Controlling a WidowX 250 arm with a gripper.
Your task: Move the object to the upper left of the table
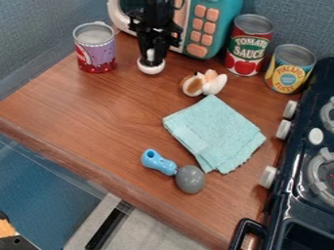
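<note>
The worktop's [98, 105] near edge slants from the left down toward the near right, where the dark stove [297, 176] stands along the right side, its black handle [246, 230] at the near end and pale knobs [283, 129] facing the wood.

A utensil with a blue handle and a grey round head [190, 179] lies toward the near edge, with a strip of wood between them. Just beyond its head, to the right, a teal cloth [215, 132] lies folded; its right corner comes near the knobs. A broad stretch of brown wood runs from the cloth and utensil out to the left edge.

Past the cloth's far corner sits a small white and brown toy [203, 83]. Farther and to the left is the task's thing, a white object [151, 68] with a rounded lower end, toward the far left part of the worktop. The black gripper [151, 56] hangs upright over it, its fingers pinching the narrow upper part.

Wood shows between the object and a purple and red can [96, 49] at the far left, near the wall [39, 39]. Close behind the gripper stands a teal toy microwave [219, 24]; right of it, a red can [248, 46], then a blue and yellow can [290, 68] beside the stove.
</note>
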